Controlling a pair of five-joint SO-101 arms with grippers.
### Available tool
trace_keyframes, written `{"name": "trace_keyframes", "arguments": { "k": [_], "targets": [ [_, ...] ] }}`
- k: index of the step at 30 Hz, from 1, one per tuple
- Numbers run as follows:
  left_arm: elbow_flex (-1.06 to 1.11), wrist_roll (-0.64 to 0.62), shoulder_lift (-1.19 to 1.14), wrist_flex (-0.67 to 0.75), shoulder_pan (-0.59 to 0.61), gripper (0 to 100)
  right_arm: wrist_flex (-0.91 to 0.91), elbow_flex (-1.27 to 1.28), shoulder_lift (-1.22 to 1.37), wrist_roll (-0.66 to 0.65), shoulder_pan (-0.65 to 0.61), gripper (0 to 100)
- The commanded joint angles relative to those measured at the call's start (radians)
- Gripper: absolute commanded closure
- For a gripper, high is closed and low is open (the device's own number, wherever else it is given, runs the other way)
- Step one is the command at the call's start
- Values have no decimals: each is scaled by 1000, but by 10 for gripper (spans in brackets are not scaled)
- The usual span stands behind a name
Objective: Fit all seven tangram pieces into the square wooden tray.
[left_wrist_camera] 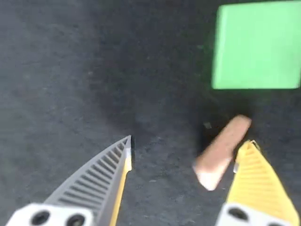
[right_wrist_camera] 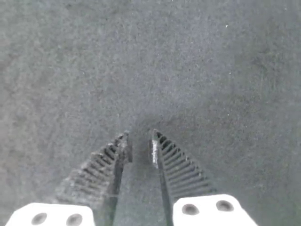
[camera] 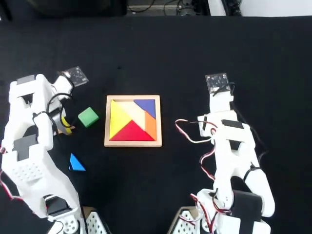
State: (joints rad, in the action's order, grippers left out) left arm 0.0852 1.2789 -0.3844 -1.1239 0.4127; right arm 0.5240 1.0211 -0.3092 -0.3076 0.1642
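Note:
The square wooden tray lies mid-table with yellow, red, dark blue and orange pieces in it, around a pale area. A green square lies on the cloth left of the tray. Nearer the front, a light blue triangle also lies on the cloth. My left gripper is open and low over the cloth beside the green square. A tan piece rests tilted against its yellow finger. My right gripper hangs over bare cloth, a thin gap between its fingers, holding nothing.
The table is covered with black cloth. The right arm stands right of the tray, and the left arm occupies the table's left edge. Cables loop off the right arm toward the tray.

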Motion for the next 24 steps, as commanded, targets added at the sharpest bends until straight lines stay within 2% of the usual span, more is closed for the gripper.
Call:
{"name": "trace_keyframes", "arguments": {
  "k": [1,4,11,17,24],
  "targets": [
    [-85,11,86,-43,-7,664,-21,-21,4,-8,-14,917],
    [-76,15,129,-44,-12,664,-21,-21,4,-8,-14,917],
    [13,117,193,-35,-10,664,-21,-21,4,-8,-14,917],
    [12,144,152,-34,-12,664,-21,-21,4,-8,-15,917],
    [19,141,63,54,-5,664,-21,-21,4,-8,-15,917]
  ]
}}
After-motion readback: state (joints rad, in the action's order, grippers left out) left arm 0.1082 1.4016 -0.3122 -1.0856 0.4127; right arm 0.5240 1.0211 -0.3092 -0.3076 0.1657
